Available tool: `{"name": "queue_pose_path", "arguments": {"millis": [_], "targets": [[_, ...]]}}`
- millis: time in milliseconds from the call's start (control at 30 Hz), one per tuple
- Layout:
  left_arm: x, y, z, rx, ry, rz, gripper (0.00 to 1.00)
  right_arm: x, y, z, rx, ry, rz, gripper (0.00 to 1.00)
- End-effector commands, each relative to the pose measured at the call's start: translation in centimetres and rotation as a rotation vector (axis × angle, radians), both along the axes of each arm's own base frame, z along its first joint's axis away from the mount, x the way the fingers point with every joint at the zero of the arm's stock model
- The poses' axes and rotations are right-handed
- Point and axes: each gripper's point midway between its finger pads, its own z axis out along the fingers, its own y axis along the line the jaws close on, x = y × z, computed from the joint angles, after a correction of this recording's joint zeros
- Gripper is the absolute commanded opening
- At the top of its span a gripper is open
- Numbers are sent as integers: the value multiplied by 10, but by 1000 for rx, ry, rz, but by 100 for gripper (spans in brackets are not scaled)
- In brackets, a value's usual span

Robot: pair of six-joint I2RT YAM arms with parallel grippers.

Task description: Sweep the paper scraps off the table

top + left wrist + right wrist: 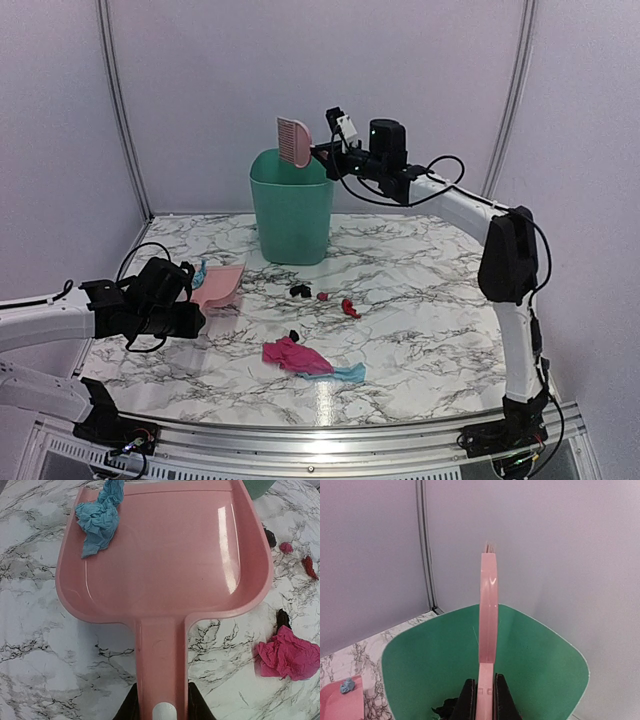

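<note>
Paper scraps lie on the table (430,330): a magenta one (288,354) (287,655), a light blue one (347,372), a red one (350,307) (309,566), a small pink one (323,296) (286,547) and black bits (299,290) (270,537). Another light blue scrap (101,517) lies on the pink dustpan (165,555) (220,285). My left gripper (161,707) (190,312) is shut on the dustpan's handle, the pan held up off the table. My right gripper (485,700) (325,155) is shut on the pink brush (488,610) (294,140), held over the bin.
A green bin (291,210) (540,665) stands at the back middle of the table, with a dark scrap (445,711) inside it. Grey walls close in behind and at both sides. A metal rail (320,440) runs along the front edge.
</note>
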Motion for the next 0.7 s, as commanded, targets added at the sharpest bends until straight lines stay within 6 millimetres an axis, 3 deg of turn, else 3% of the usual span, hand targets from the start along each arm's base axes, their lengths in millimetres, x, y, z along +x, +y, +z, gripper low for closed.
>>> {"name": "queue_pose_path", "arguments": {"millis": [0,100,167,333,467,667], "targets": [[0,-1,7,15,-9,-17,0,-50,-7,103,92,-139,103,0],[-1,-3,11,8,-3,-32,0,-66,-24,138,104,-157,62,0],[-3,-6,13,9,0,-45,0,-76,-42,148,86,-131,-3,0],[-7,-15,27,-9,-21,-75,0,-101,-110,141,10,-61,-274,0],[-7,-28,39,-25,-40,-119,0,-115,-196,102,-79,72,-655,0],[-4,-45,45,2,-54,-192,0,-160,-311,25,-200,298,-1160,0]]}}
